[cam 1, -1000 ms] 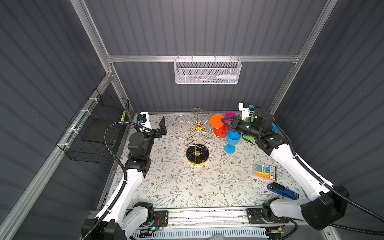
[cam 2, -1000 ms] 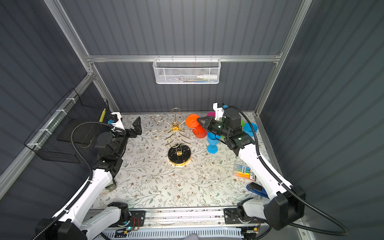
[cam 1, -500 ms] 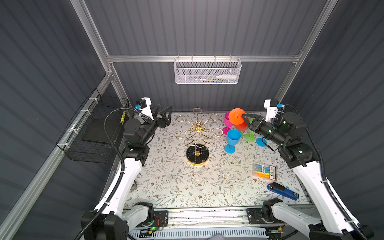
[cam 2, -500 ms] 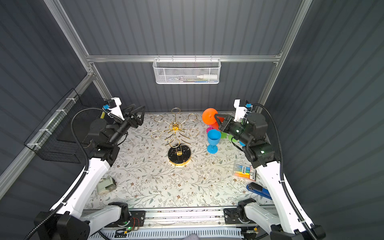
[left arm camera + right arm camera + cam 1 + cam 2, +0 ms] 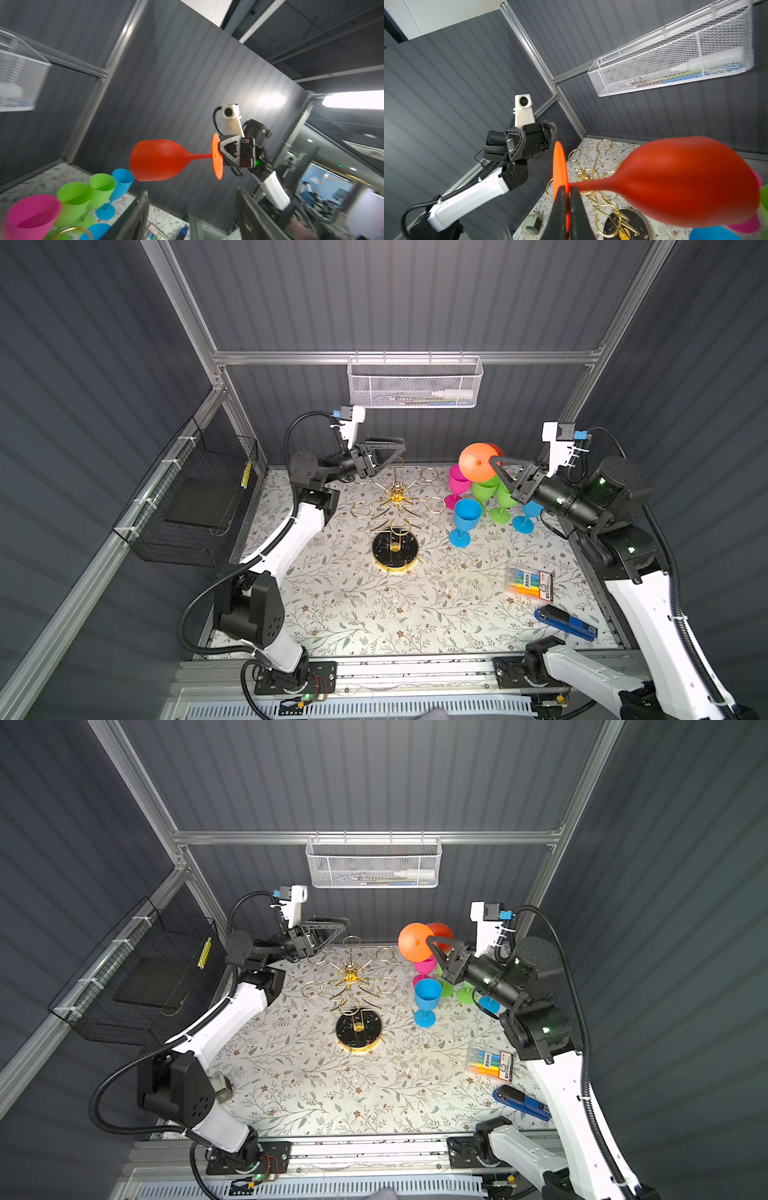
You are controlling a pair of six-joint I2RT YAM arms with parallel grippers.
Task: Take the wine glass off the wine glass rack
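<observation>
- Orange-red plastic wine glass is in the air, lying horizontal and clear of the rack, above the standing coloured glasses at the back right of the table.
- Right gripper: fingers are pressed together on the edge of the foot disc. The foot faces the left arm and the bowl points away.
- Wine glass rack: gold wire, upright mid-table on its round black marbled base, with looped arms radiating from the post. The held glass sits to the right of the loops, not touching them.
- Left gripper: raised over the rack's back-left arms, fingers spread with nothing between them.
- On the table right of the rack stand a pink glass, green glasses and blue glasses, all upright and closely grouped.
- Marker pack: the white label carries print too small to read. A blue-and-black stapler lies near it, with no legible marking.
- White mesh basket hangs on the back rail. A black wire basket hangs on the left wall with a yellow tag; its text is unreadable.
</observation>
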